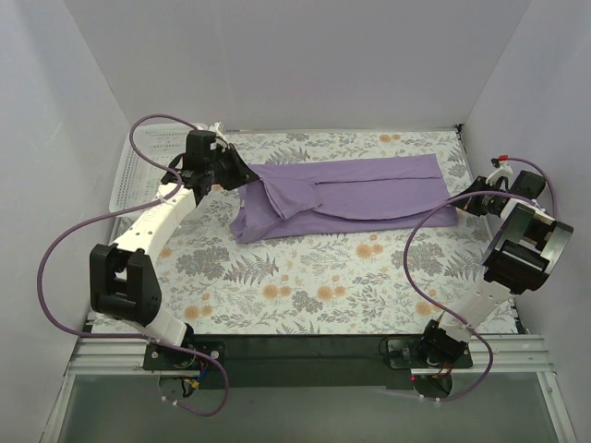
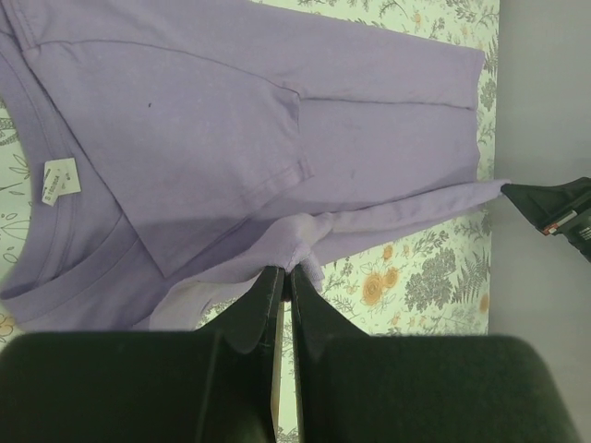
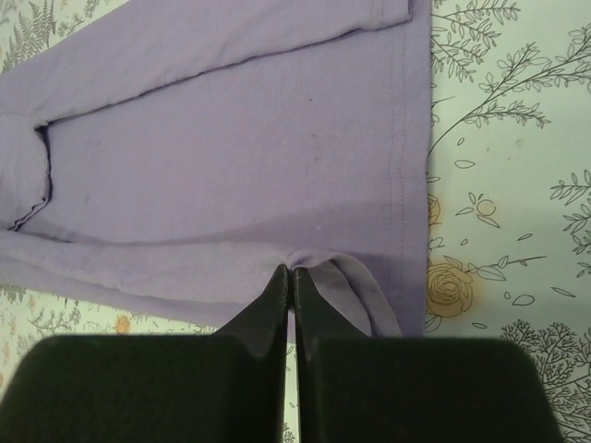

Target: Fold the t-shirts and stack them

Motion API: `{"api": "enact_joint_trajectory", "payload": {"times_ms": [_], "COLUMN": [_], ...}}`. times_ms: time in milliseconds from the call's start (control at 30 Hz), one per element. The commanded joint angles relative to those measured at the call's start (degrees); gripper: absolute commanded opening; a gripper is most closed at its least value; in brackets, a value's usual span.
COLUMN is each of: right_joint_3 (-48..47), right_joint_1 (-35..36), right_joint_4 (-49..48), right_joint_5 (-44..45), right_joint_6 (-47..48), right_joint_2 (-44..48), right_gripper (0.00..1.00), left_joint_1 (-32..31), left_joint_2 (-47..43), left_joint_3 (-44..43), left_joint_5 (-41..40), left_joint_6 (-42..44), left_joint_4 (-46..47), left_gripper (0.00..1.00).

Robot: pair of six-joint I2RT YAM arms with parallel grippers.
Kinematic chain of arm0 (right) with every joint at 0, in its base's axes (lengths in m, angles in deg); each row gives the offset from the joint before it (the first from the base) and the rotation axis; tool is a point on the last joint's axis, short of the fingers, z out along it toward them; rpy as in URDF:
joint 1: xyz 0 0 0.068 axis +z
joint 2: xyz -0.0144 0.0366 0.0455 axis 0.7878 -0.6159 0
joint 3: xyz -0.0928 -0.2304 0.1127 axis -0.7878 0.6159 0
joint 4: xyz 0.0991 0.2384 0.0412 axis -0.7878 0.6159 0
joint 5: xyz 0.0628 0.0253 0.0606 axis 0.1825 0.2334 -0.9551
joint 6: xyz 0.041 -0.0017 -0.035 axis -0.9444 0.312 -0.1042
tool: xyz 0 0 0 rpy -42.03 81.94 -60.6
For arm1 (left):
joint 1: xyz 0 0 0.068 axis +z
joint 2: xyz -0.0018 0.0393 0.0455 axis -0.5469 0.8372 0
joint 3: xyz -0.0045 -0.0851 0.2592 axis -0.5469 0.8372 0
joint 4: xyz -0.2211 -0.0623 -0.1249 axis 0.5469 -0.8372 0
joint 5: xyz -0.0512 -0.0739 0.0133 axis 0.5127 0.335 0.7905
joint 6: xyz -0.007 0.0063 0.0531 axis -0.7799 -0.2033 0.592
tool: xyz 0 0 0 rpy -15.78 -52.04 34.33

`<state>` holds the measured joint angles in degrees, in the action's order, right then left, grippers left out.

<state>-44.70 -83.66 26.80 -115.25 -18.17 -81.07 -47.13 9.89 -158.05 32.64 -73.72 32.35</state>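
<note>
— T-shirt: where is it being held?
— It is being stretched across the far half of the table, lengthwise from left to right, with its long sides folded inward. The collar end is being held at the left and the hem at the right. A basket is being seen at the far left edge, beside the wall and apart from the fabric.
— What is being done by the left gripper?
— Its jaws are being pressed together on a bunched fold at the collar end. Purple fabric is being pinched right at the tips and drawn up off the table towards them. The label inside the collar is being shown in the left wrist view, near that fold.
— And the middle?
— The middle of the t-shirt is being supported flat by the table, and a sleeve is being shown folded onto the body.
— And the right gripper?
— Its jaws are being squeezed shut on the near edge of the t-shirt, just beside the hem. A small loop of fabric is being gathered at the tips, while the hem corner is being draped onto the table beside them.
</note>
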Motion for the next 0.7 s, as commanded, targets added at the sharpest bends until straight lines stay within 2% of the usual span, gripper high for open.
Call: {"api": "enact_joint_trajectory", "payload": {"times_ms": [0,300,667], "right_joint_3": [-2.58,-1.96,-2.93], "right_joint_1": [-0.05,-0.05,0.65], "right_joint_4": [-3.45,-6.44,-6.88], "right_joint_5": [1.28,6.64,8.05], "right_joint_6": [-2.29,-6.86,-8.72], "right_joint_2": [-0.88,-1.06,-3.25], "right_gripper": [0.01,0.01,0.01], "left_joint_1": [0.44,0.53,0.53], "left_joint_2": [0.04,2.41,4.35], "left_joint_3": [-3.3,-5.05,-7.34], "left_joint_5": [1.64,2.08,2.43], "left_joint_6": [1.43,2.04,3.01], "left_joint_4": [1.13,1.13,0.95], "left_gripper": [0.0,0.0,0.0]}}
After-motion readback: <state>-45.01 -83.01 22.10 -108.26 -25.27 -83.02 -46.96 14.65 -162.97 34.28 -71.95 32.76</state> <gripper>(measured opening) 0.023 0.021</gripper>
